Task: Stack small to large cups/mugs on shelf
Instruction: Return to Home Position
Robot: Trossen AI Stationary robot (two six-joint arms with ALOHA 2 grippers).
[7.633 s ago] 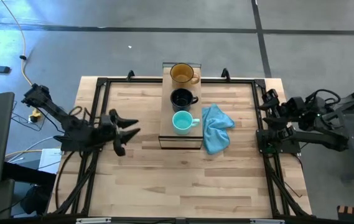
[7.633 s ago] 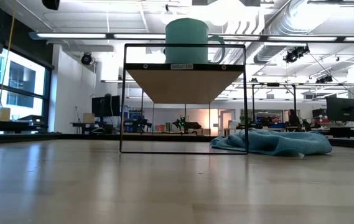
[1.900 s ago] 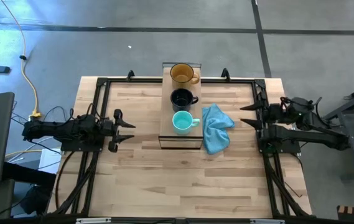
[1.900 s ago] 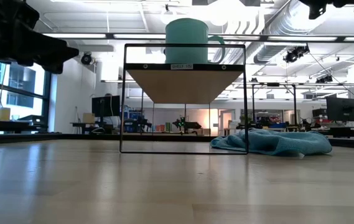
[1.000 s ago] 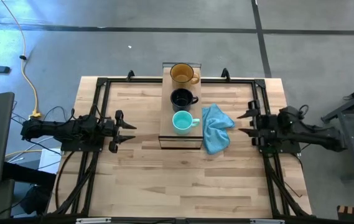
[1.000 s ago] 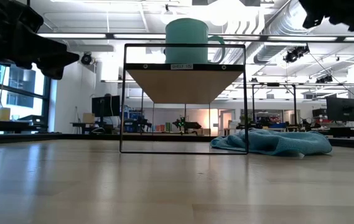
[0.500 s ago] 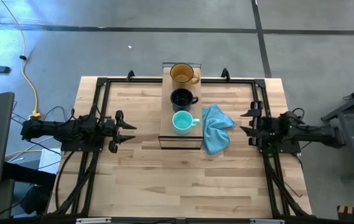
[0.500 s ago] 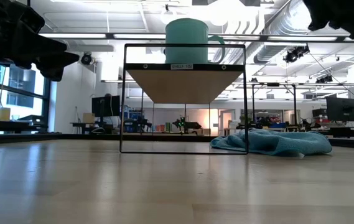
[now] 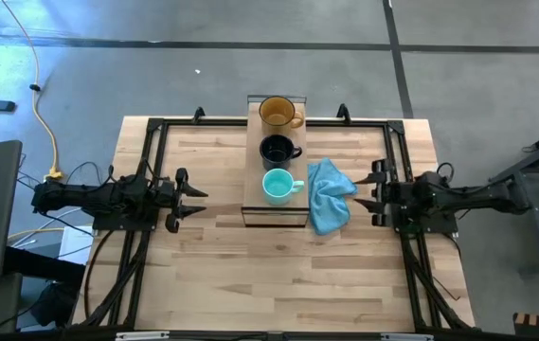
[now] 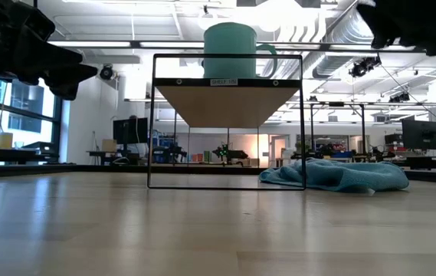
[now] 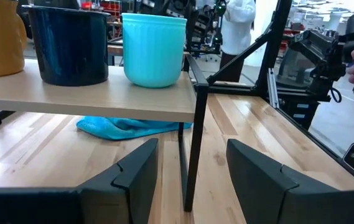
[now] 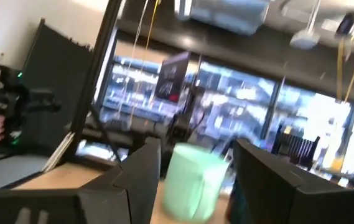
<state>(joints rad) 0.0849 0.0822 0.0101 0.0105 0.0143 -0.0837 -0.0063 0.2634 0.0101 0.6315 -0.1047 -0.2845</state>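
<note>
With the small teal mug (image 9: 278, 186), the black mug (image 9: 277, 150) and the large amber-yellow glass mug (image 9: 278, 113) lined up on the long light-wood shelf (image 9: 276, 215), the right tool (image 9: 368, 192), spread, has been levelled out right of the shelf, opposite the spread left tool (image 9: 196, 201); only parking is judged to remain.

We see grey floor (image 9: 203, 76) with dark seams around the surface (image 9: 278, 275), a yellow cable (image 9: 36, 66) lying on it. Beyond stretches an open workshop: strip lights (image 10: 95, 44), pale ducts (image 10: 352, 34), tall windows (image 10: 26, 107), distant desks (image 10: 126, 153).
</note>
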